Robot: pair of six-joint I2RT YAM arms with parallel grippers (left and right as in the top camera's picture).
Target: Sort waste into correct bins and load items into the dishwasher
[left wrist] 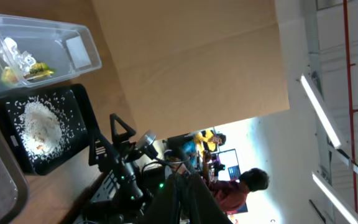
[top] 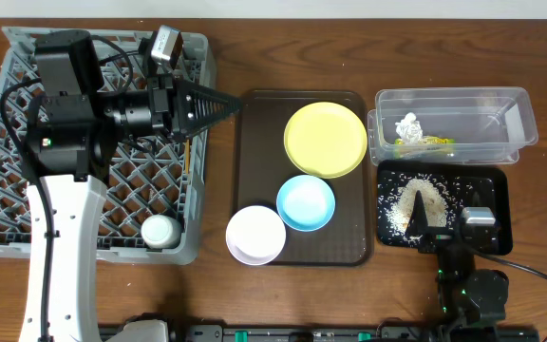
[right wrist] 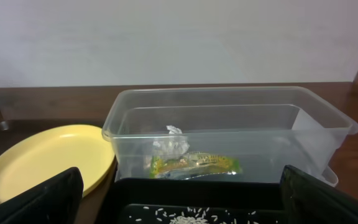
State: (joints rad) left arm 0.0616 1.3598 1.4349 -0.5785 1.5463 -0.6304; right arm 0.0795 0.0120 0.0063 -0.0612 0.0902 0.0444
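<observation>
Right jaws wide at rice heap [top: 424,198] on black tray [top: 492,185], left jaws closed.

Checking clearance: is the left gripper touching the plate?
Apart. Overhead shows bare tray between the left gripper tip and the plate.

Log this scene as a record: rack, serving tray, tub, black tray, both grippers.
rack: grey dish rack holds white cup
brown tray: yellow plate, blue bowl, pinkish-white bowl
clear tub: tissue, wrapper
black tray: rice
left gripper: at the rack's right edge, looks shut, nothing seen held
right gripper: open, over the black tray
chopsticks: not seen
</observation>
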